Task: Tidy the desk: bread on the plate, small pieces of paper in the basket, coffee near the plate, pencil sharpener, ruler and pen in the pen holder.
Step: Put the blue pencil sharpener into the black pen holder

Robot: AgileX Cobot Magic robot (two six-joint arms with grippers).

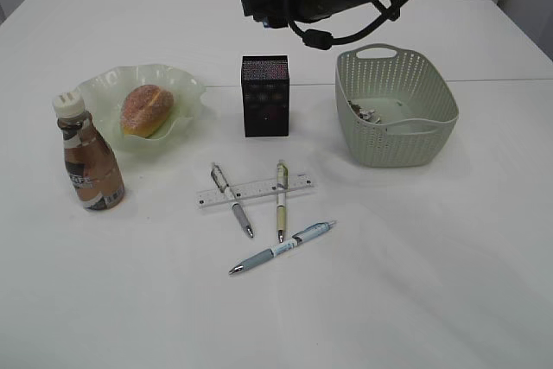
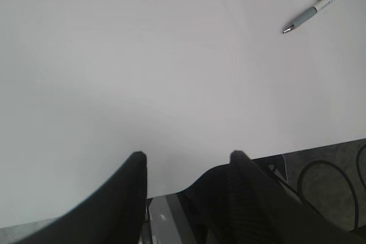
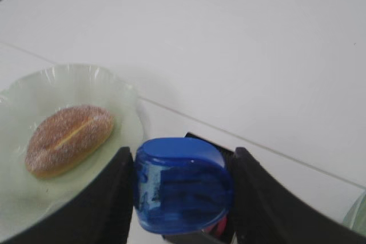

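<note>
White tabletop [image 1: 415,283] fills every view, with a pale wall at its far edge. My right claw [image 3: 182,190] is clamped on a blue pencil sharpener [image 3: 180,190], held in the air above the open top of the black mesh pen holder [image 1: 265,97]; the holder's edge shows just behind and under the sharpener in my right wrist view. My left claw [image 2: 186,161] stands apart and empty near the tabletop's front edge. Bread [image 1: 145,110] lies on the green ruffled plate [image 1: 186,88], and the coffee bottle [image 1: 89,157] stands upright just beside the plate's near left rim. Paper scraps [image 1: 367,113] lie inside the grey-green basket [image 1: 397,140] on the right. In front of the pen holder, the clear ruler [image 1: 255,190] lies across a grey pen [image 1: 232,200] and a yellow-green pen [image 1: 281,200]; a light blue pen [image 1: 282,248] lies slanted just nearer, apart from the ruler.
</note>
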